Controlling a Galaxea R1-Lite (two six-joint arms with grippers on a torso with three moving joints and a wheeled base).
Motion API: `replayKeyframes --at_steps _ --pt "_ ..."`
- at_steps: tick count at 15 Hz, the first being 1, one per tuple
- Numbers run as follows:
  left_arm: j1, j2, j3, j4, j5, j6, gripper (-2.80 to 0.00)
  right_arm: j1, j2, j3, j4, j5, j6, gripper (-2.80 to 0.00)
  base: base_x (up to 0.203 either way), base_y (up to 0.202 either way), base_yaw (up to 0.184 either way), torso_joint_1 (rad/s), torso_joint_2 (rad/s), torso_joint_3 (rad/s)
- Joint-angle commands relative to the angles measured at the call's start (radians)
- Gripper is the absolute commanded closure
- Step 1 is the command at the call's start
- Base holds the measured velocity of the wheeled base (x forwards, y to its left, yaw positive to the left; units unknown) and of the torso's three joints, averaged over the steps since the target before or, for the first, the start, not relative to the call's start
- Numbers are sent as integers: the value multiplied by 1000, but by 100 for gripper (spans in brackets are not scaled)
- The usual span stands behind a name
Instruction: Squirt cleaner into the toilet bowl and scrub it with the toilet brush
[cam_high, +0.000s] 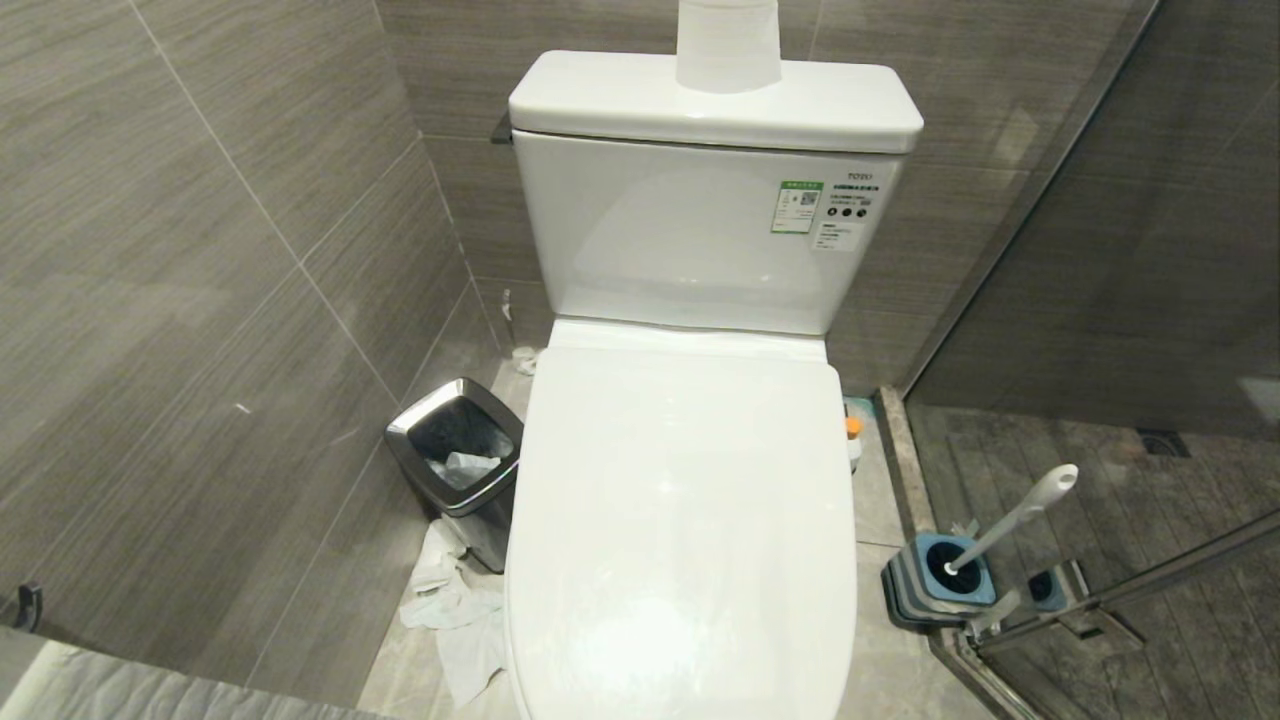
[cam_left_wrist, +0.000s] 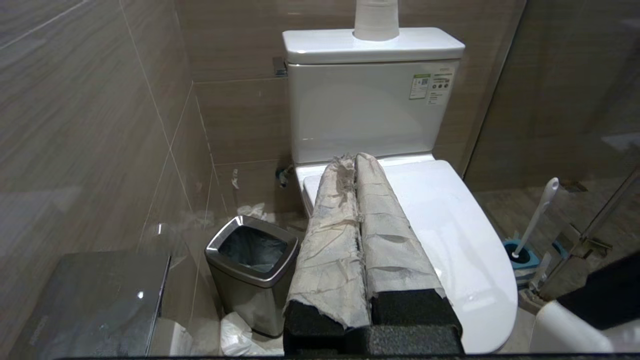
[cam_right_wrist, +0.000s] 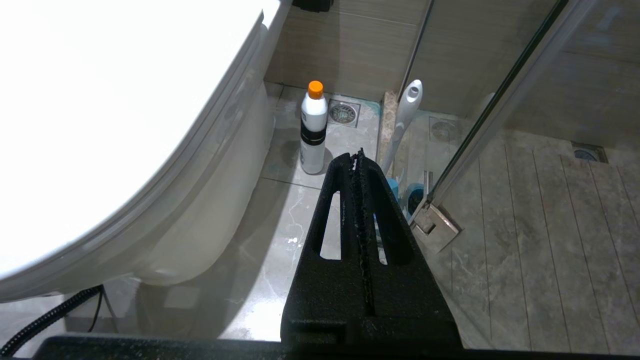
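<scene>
Toilet lid down, tank stickers too small to read, maybe "TOTO". Cleaner stands beside the bowl; brush sits in its holder. Left gripper and right gripper pressed together, empty.

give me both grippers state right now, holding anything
left gripper: closed, fingers pressed together, holding nothing, above the toilet lid.
right gripper: closed, empty, low beside the toilet, short of the cleaner.
</scene>
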Motion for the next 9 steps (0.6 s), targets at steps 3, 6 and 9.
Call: replayKeyframes --at_steps 3,6,9 --pt "3 -106 93 -4 30 11 0 0 2 25 -1 0 0 0 0 0 0 0 0 0" --pt "3 -106 140 -9 136 38 0 0 0 25 -1 0 0 0 0 0 0 0 0 0" --pt "3 -107 291 -160 203 46 0 1 2 25 -1 0 0 0 0 0 0 0 0 0"
